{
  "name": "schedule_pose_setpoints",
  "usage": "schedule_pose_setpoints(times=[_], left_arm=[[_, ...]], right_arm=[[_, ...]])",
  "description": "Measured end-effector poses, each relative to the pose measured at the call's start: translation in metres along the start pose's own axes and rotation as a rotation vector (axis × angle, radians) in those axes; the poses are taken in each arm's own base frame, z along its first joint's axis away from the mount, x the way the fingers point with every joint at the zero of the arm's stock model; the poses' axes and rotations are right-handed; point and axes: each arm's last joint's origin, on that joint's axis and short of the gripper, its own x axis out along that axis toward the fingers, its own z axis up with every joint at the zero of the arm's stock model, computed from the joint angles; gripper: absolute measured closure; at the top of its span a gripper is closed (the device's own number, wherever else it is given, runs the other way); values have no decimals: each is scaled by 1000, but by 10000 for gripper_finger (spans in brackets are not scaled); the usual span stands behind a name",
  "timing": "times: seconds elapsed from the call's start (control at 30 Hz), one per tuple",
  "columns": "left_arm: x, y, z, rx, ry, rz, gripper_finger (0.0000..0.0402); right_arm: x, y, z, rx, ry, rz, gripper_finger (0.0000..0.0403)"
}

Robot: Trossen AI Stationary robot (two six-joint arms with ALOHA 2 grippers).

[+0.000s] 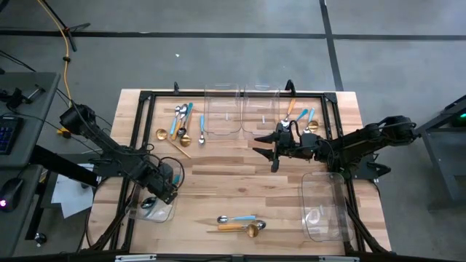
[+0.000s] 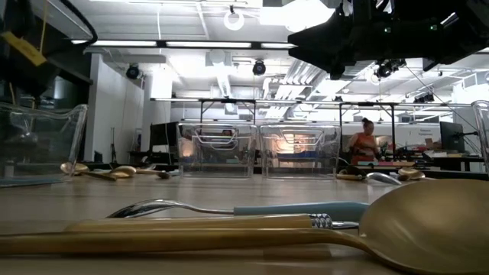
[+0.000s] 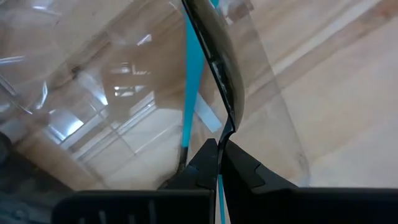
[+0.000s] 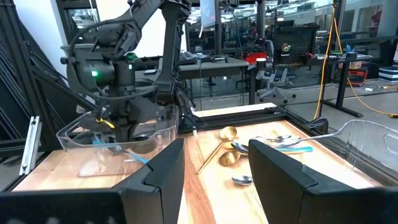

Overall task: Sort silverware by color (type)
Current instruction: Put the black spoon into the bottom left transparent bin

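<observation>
My left gripper points down into a clear bin at the table's near left and is shut on a dark-headed utensil. A blue strip runs beside the utensil; I cannot tell whether it is its handle mirrored or another piece. My right gripper stands open and level above the table's right middle, holding nothing. More silverware lies flat on the table: a group at the far left, one at the far right, and a blue-handled spoon and a gold-headed one near the front edge. My left gripper pinches the utensil's thin dark neck between its two fingertips, coming from above and pointing down. The dark head hangs below the fingers inside the bin, and a bit of blue handle runs back between the fingers. Whether the head touches the bin's floor I cannot tell.
Two clear bins stand side by side at the far middle, and another lies at the near right. A black frame borders the table. Bare wood lies between the two arms.
</observation>
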Motion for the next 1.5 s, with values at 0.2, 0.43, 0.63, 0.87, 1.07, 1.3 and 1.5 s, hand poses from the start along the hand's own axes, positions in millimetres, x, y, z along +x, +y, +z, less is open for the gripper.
schedule_pose_setpoints(times=[0.2,0.43,0.63,0.87,1.07,1.3,1.5], left_arm=[[3,1,0,-1,0,14,401],[4,1,0,0,-1,17,401],[4,1,0,0,-5,17,401],[4,1,0,9,-7,18,401],[4,1,1,9,-7,18,400],[4,1,0,8,-7,17,399],[4,1,0,8,-6,18,382]], right_arm=[[0,0,0,0,0,0,240],[0,0,0,0,0,0,240],[0,0,0,0,1,0,240],[0,0,0,0,1,0,240],[0,0,-1,-1,7,-1,240],[0,-1,-1,-2,8,-3,240],[0,-1,-2,-11,21,-4,240]])
